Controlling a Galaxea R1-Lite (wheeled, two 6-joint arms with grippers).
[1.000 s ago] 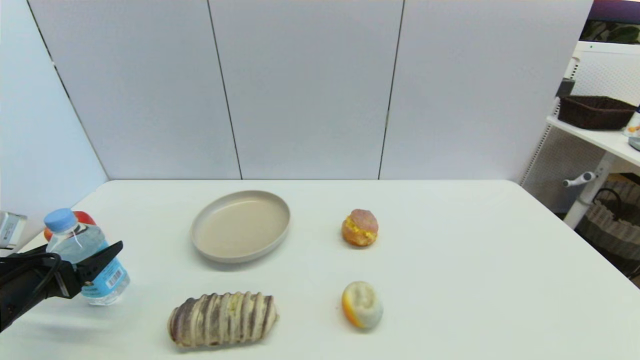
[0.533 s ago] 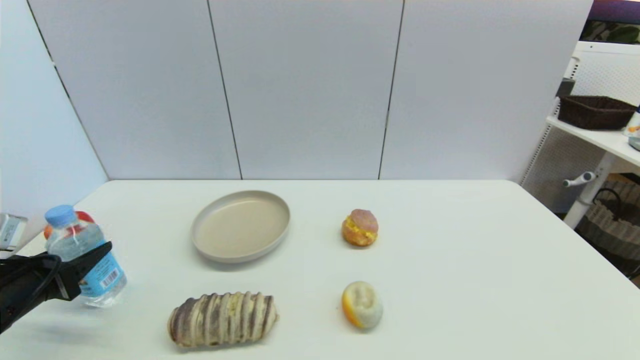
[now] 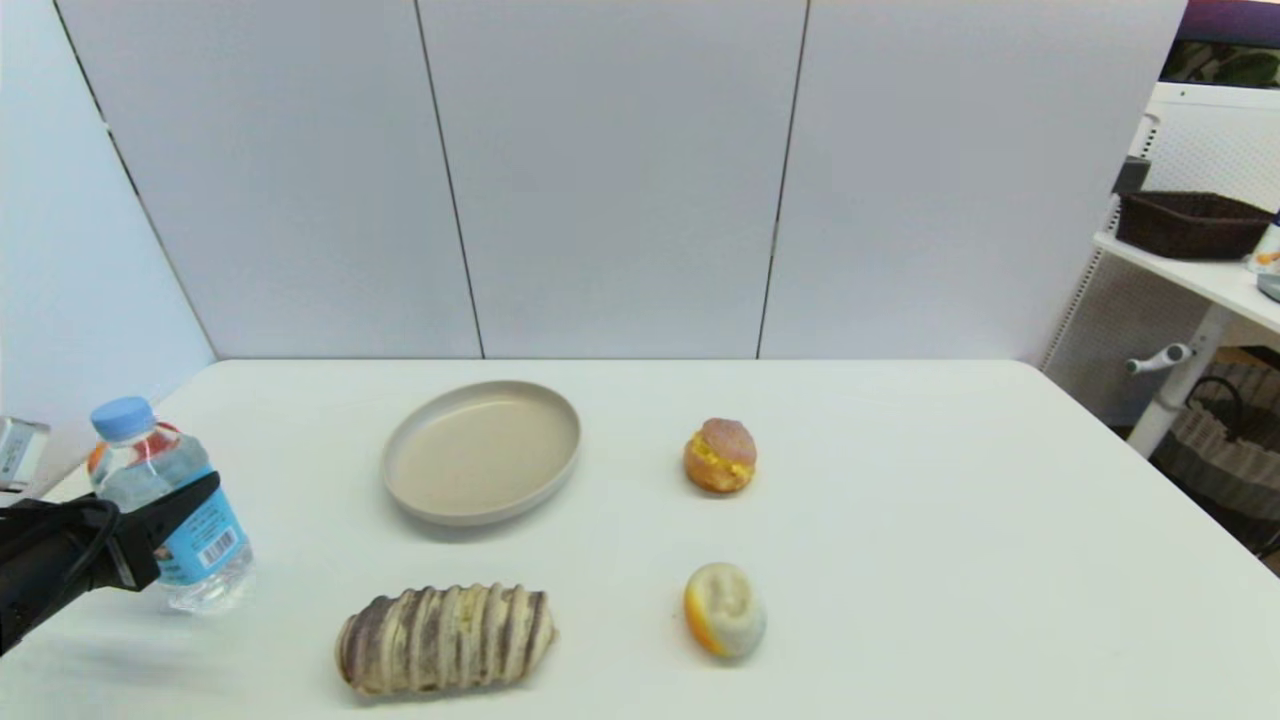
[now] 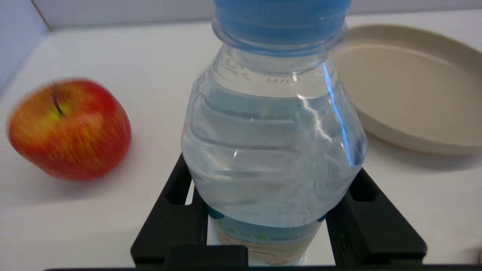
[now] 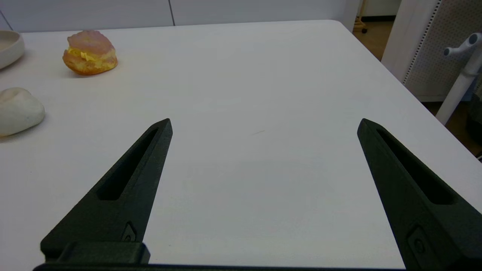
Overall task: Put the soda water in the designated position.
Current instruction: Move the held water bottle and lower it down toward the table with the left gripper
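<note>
Head view, lower left: the black left gripper (image 3: 165,525) clamps the ribbed clear-plastic, blue-capped soda water (image 3: 170,510) upright at the white table (image 3: 900,520)'s edge. Left wrist view: matte fingers (image 4: 177,222) squeeze its label beside a glossy red apple (image 4: 69,128). Right wrist view: the right gripper (image 5: 263,126) gapes wide over bare tabletop.

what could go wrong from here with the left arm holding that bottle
The left gripper clamps the soda water high on its label, but the bottle may still tilt or slip. The apple sits close beside it and could get knocked. A wide swing could clip the plate.
</note>
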